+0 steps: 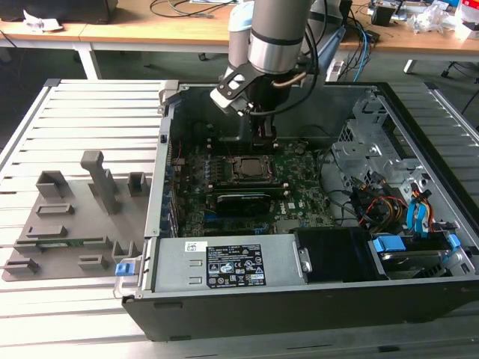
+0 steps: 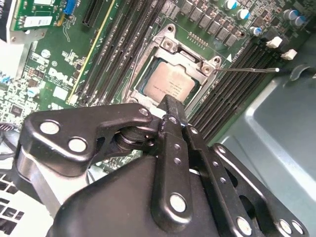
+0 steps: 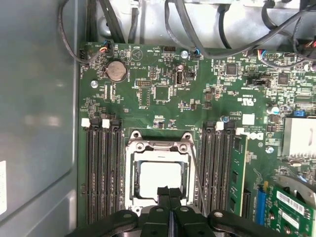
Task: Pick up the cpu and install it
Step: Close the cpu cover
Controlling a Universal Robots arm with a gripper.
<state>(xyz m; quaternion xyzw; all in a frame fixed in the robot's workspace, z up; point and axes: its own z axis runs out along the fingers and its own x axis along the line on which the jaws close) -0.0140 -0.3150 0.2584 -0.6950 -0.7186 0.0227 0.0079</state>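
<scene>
Now, gripper [image 3: 169, 192]: closed, two black fingers pressed flat against each other in both wrist views, nothing seen clamped between them.
Tip position: in the second wrist view, gripper [image 2: 171, 106] tips at the near edge of the socket frame [image 2: 148, 74], overlapping the rim of the chip; unable to tell contact from a small gap.
Cpu [image 3: 159, 178]: silvery-white square, lying flat inside the socket frame, not in the fingers; judged already seated.
Relation, tips to cpu: directly ahead of and beneath the closed tips, nearly centred on the seam between the fingers in the first wrist view. Square part, so no long axis to line up; edges parallel to the frame.
Exterior check: gripper [image 1: 264, 142] hanging in the upper middle of the frame; cpu [image 1: 249, 168] just below it and slightly toward the exterior view's left, close.
Lever [image 2: 249, 69]: thin metal rod stretched out beside the frame, across the memory slots; latched or free, cannot tell.
Memory slots [image 3: 101, 173]: long black rows flanking the socket on both sides, running the same way as the finger seam; one green memory stick [image 3: 239, 168] standing in an outer row.
Motherboard [image 1: 202, 217]: flat on the floor of the open computer case [image 1: 299, 314], centre of frame.
Fixture tray [image 1: 75, 217]: grey, left of frame, well apart from the arm.
Stage (judgement): placement done or nearly so; chip out of the grasp and inside the socket.
</scene>
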